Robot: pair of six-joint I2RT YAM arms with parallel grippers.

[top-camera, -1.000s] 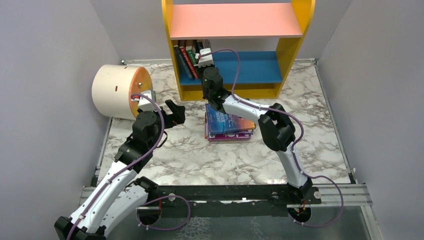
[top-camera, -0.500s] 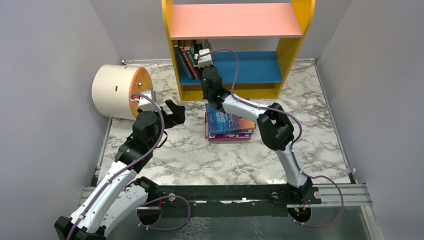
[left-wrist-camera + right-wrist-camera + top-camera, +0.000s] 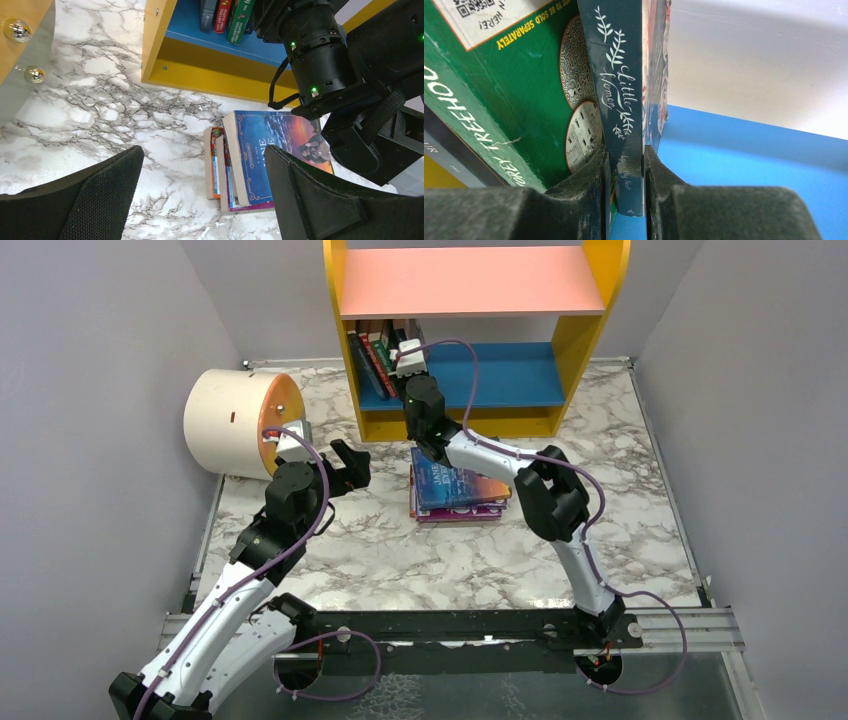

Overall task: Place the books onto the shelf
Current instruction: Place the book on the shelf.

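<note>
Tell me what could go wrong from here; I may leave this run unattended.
The right gripper is shut on the dark teal Little Women paperback; bare blue shelf board lies beside it, so it may topple once released.
One finger sits against the leaning green paperback, so withdrawing could drag it out.
Its arm spans the stacked paperbacks on the white marble table; a low retreat could knock them.

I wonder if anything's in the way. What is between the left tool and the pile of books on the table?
Only bare marble table lies between the left tool and the pile of books; the top view shows it.
</note>
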